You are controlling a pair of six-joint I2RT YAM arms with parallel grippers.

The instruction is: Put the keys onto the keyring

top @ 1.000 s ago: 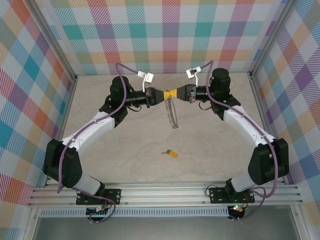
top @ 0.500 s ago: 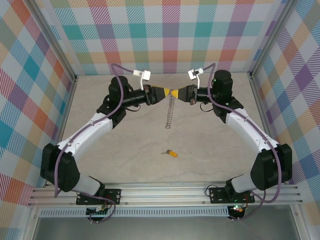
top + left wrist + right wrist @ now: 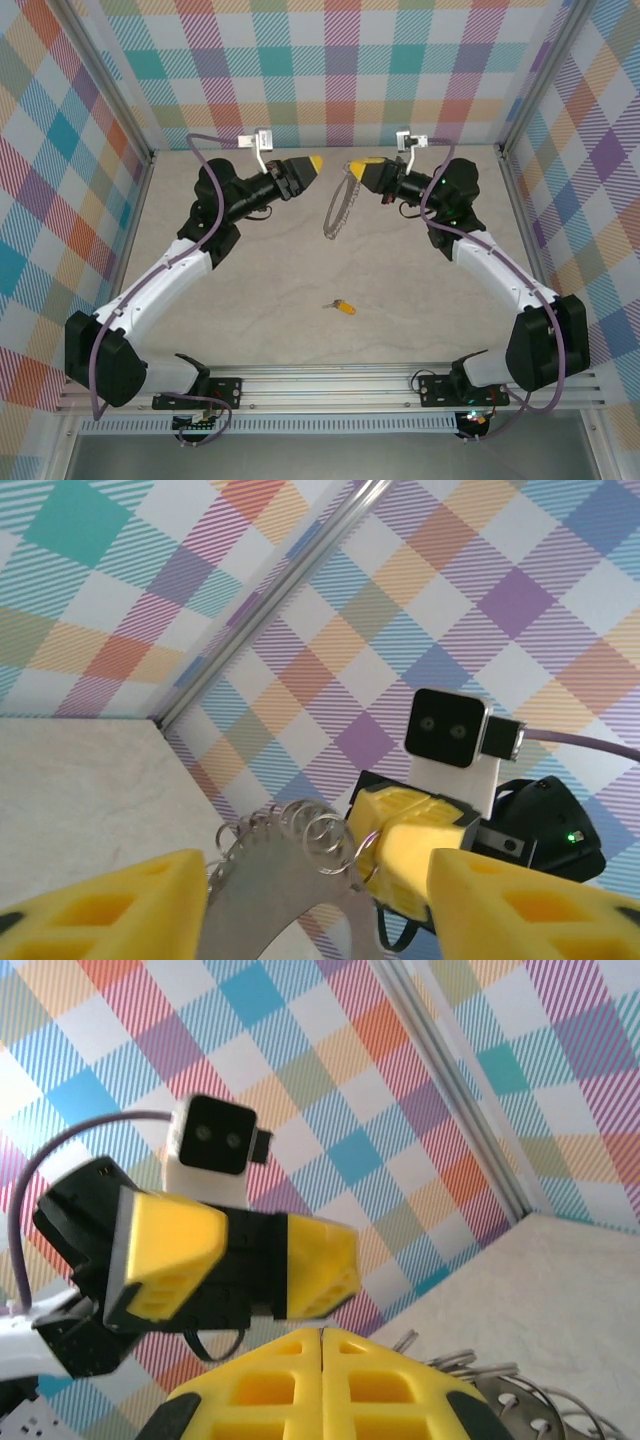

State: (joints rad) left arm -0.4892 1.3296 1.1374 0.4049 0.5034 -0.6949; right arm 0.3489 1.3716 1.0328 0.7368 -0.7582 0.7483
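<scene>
Overhead, the right gripper [image 3: 356, 166] is fully closed, its 2 fingertips pinching the upper end of the keyring [image 3: 338, 208], which hangs limp from them toward 7 o'clock. The left gripper [image 3: 312, 162], at 9 o'clock of the right and near it, has its fingers spread and holds nothing. 1 key [image 3: 344, 307] lies on the table [image 3: 250, 290] at 6 o'clock of both grippers, well apart from them and from the keyring.
</scene>
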